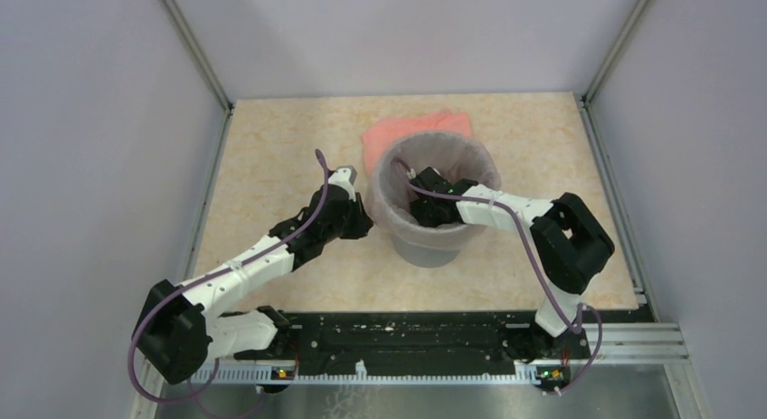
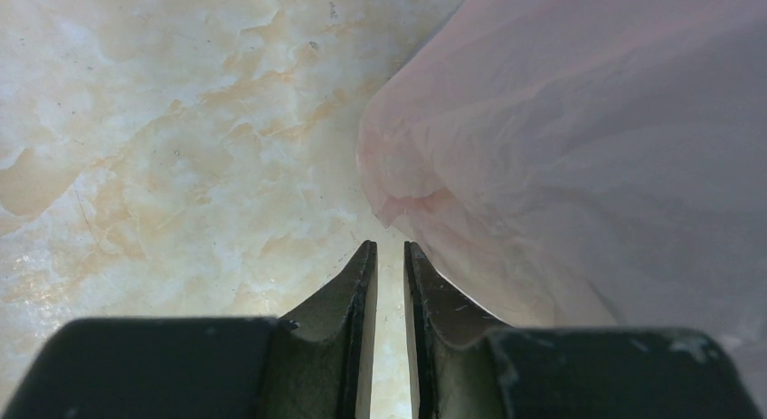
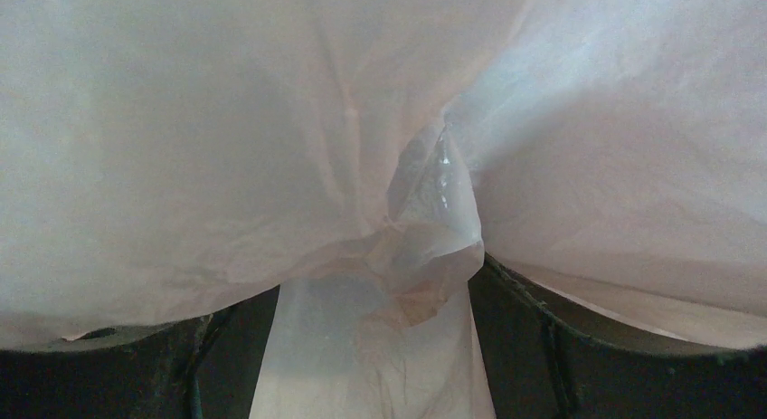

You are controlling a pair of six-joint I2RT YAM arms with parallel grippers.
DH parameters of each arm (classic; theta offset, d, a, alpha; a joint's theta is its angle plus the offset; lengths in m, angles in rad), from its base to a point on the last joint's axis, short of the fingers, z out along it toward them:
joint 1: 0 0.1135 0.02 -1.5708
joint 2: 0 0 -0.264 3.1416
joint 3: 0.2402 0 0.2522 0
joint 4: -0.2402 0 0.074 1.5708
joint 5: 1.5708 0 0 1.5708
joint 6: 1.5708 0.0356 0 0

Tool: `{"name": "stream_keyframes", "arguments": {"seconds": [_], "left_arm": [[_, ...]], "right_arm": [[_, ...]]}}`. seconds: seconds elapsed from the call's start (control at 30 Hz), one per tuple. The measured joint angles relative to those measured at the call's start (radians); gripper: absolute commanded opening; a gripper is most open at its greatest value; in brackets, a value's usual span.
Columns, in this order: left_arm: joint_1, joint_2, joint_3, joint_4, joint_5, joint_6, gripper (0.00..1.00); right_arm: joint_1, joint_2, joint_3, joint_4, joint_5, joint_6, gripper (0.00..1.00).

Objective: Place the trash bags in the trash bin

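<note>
Your right gripper [image 3: 375, 297], jaws wide, sits in the trash bag [image 1: 382, 209] lining the trash bin [image 1: 425, 252]; your left gripper [image 2: 389, 247], nearly closed, empty, hangs at its nine o'clock.

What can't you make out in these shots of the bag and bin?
Fingertips of the right gripper: right wrist view, trash bag film drapes over them.
Floor of the trash bin: top view, the right gripper and bag film cover it.
Near part of the salmon sheet: top view, the bin stands in front.
</note>
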Motion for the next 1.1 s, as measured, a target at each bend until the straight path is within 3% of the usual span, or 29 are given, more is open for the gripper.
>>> {"name": "stream_keyframes", "arguments": {"seconds": [1.1], "left_arm": [[0.0, 0.006, 0.019, 0.001, 0.03, 0.009, 0.23]], "right_arm": [[-0.002, 0.037, 0.099, -0.159, 0.002, 0.0, 0.75]]}}
